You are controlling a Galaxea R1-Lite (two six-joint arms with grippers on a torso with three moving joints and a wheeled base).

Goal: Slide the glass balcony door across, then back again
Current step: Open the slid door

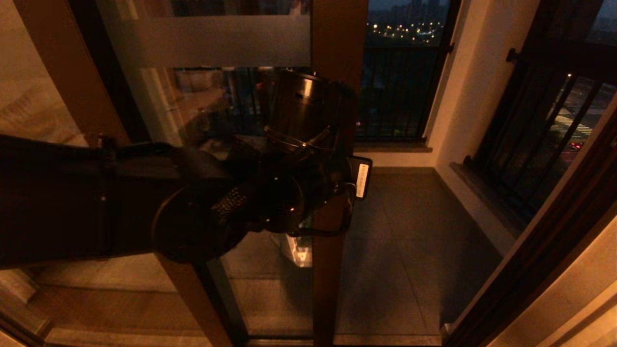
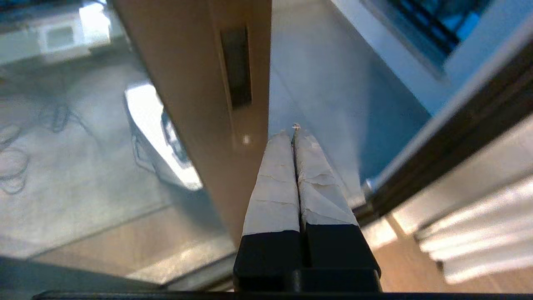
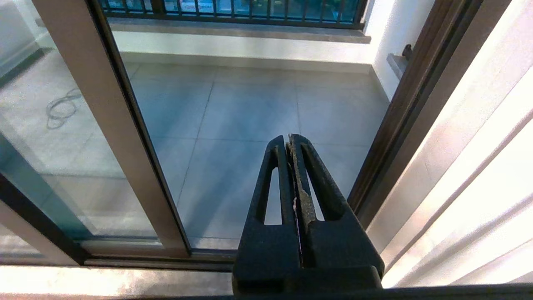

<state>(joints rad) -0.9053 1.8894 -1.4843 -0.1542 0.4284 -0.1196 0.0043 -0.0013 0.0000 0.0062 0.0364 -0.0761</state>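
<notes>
Left gripper (image 2: pixel 295 132) clenched empty, tips just beside glass balcony door (image 2: pixel 195 104) frame edge; right gripper (image 3: pixel 289 143) clenched empty.

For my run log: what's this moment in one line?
door: partly open | left gripper: shut, at frame edge | right gripper: shut, held back, idle

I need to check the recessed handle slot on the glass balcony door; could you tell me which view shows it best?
The left wrist view: the handle slot sits unobstructed in the door's frame, just beyond the shut left gripper. In the head view the left arm covers that stretch of frame; the right wrist view shows no slot.
</notes>
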